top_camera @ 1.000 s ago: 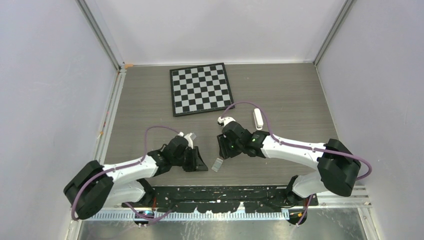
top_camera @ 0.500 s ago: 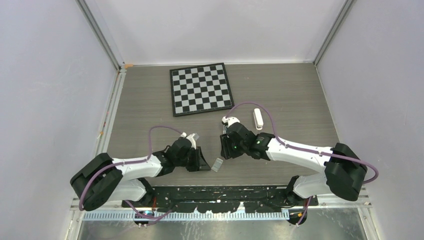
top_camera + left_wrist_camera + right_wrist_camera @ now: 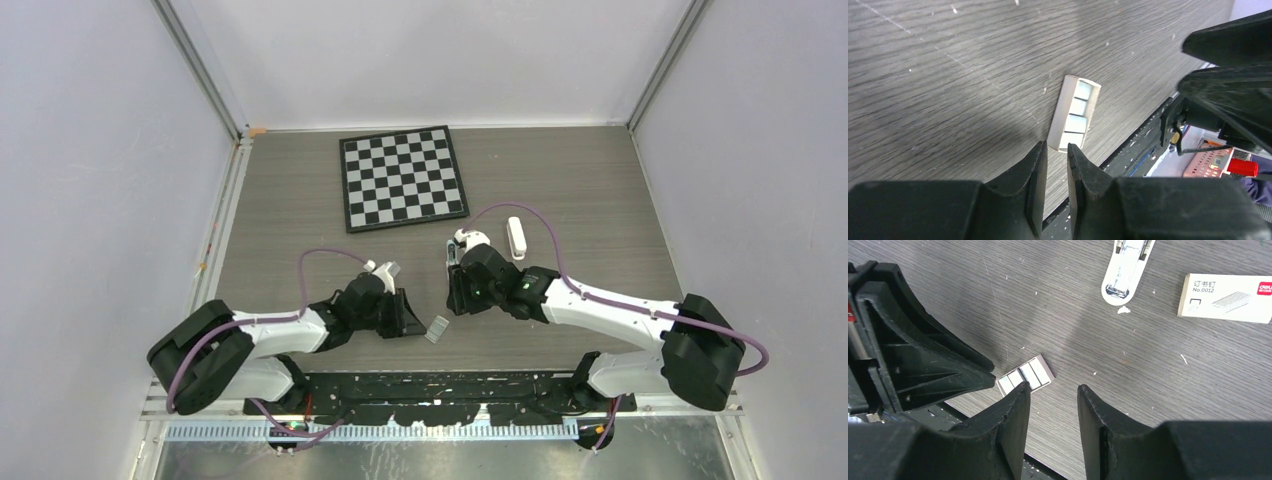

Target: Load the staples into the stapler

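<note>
We saw the staples [image 3: 436,329] lying flat on the table [image 3: 590,180] near its front edge, between the two claws. The left gripper [image 3: 1057,149] was almost closed, with only a thin gap, and it held nothing; its tips were just beside one end of the staples. The right gripper [image 3: 1054,387] stood about half open close to them, also empty. The stapler [image 3: 1126,270] lay farther back, near a white staple box [image 3: 1225,297].
</note>
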Action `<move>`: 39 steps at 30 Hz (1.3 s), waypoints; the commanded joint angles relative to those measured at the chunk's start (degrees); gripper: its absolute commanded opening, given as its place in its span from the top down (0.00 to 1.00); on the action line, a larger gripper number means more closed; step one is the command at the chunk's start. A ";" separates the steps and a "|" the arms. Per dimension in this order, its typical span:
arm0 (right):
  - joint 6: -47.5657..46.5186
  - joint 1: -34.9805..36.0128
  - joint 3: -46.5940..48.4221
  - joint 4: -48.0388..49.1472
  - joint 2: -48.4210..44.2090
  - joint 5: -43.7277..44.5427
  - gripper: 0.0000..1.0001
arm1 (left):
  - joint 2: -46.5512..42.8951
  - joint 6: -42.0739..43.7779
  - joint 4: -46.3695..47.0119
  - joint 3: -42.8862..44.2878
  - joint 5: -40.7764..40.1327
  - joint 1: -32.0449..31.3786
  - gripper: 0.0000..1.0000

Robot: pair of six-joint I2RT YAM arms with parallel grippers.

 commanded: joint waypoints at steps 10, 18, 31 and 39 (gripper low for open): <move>2.42 -0.49 -1.38 9.43 0.46 -8.32 0.52 | -16.63 1.06 -10.98 -0.75 -4.62 -0.23 0.75; 4.03 -0.66 -2.83 15.21 3.01 -12.81 0.51 | -15.08 -1.04 -8.56 -1.26 -3.65 -0.22 0.78; 6.26 -0.78 -4.24 17.47 6.93 -15.50 0.49 | -8.54 -3.56 -3.15 -3.00 -3.09 -0.36 0.82; 7.60 -0.68 -5.14 19.89 7.95 -16.48 0.49 | -2.51 -5.02 2.32 -2.63 -2.83 -1.67 0.82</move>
